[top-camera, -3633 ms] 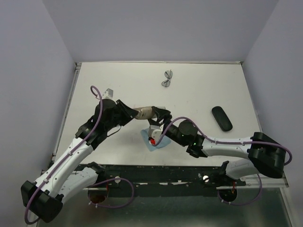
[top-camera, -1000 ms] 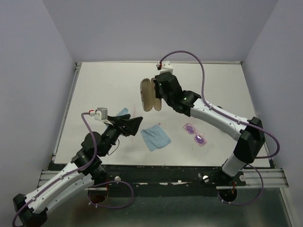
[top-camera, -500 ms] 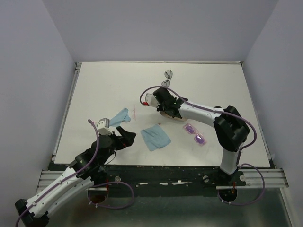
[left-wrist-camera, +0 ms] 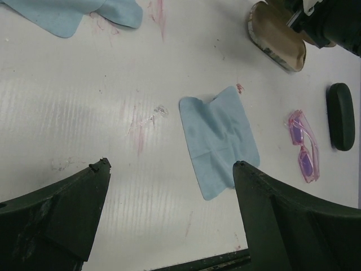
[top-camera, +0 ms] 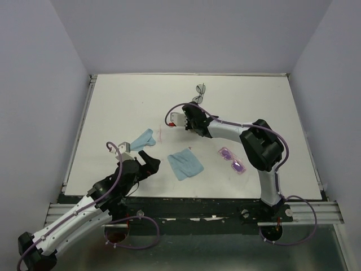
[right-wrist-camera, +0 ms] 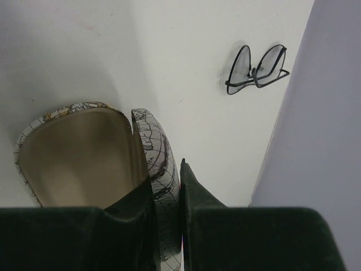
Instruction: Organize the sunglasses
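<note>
Right pincer point(right-wrist-camera: 165, 182) is seen clenched on the upright printed wall of an open map-printed case point(right-wrist-camera: 79, 152), whose tan lining is shown beside the fingers; in the overhead view the same pincer point(top-camera: 189, 121) is placed near the middle of the table point(top-camera: 113, 107).

The dark-framed sunglasses point(top-camera: 199, 93) are found at about one o'clock from it, near but not touched; from the right wrist they point(right-wrist-camera: 256, 70) are seen at two o'clock of the case, close to the back wall. The pink sunglasses point(top-camera: 232, 160) are laid flat on the table at four o'clock from the right pincer, well clear of both arms; in the left wrist view they point(left-wrist-camera: 303, 147) are shown just beside a closed black case point(left-wrist-camera: 340, 116).

The left pincer point(top-camera: 149, 162) is released, with its jaws spread wide and nothing between them; it is held over the table's seven o'clock area. A blue cloth point(top-camera: 185, 164) is spread at its three o'clock, and a second blue cloth point(top-camera: 141, 138) lies crumpled at its twelve o'clock.
</note>
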Available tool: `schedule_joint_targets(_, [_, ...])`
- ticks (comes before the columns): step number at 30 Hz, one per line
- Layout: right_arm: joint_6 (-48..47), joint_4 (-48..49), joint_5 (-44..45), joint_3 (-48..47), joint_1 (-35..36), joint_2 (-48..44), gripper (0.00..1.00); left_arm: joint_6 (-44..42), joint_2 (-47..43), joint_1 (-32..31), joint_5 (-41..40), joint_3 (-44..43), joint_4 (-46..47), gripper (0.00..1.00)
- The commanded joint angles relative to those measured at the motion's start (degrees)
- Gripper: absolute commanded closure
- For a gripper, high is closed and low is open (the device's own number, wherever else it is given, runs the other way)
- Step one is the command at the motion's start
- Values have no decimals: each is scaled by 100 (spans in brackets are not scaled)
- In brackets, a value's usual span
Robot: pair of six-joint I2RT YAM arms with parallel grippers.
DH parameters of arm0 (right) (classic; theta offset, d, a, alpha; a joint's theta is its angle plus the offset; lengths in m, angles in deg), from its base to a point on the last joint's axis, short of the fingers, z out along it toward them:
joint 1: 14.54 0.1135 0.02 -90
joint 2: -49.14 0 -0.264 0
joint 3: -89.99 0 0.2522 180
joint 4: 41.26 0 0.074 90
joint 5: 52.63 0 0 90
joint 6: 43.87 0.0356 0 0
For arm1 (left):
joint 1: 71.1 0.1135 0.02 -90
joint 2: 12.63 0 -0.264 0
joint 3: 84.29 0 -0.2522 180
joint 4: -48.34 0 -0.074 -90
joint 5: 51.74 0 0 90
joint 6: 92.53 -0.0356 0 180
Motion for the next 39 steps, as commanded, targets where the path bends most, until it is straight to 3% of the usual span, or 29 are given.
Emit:
schedule_joint_targets(1, [-240,551,-165,-258,-124,245,87,213,308,-23,-215,-198,-74,1])
schedule_joint_targets(8, [-143,613,-332,-170,-151,175,70,222,739,-32,-260,-374,40,1])
schedule_joint_targets(11, [-108,613,-384,-143,-160,140,56,222,871,-32,-216,-436,102,1])
schedule_joint_targets(21, [68,964,-279,-188,-169,44,53,222,1126,-23,-84,-550,181,1])
schedule_joint_targets(27, [550,1298,-200,-12,-177,-614,52,170,1126,-23,-14,-620,120,1])
schedule_joint_targets(32, [2103,1412,-183,129,-177,-1633,52,29,1205,-23,21,-805,-82,1])
schedule_joint_targets(33, [2646,1447,-122,181,-177,-1888,20,11,1231,-23,30,-857,-118,1])
schedule_joint_targets(35, [3971,1465,115,322,-177,-2362,2,-50,1319,-32,92,-910,-100,1])
schedule_joint_targets(39, [6206,878,-85,1050,-169,-3426,0,-208,1661,-15,469,-998,-13,1])
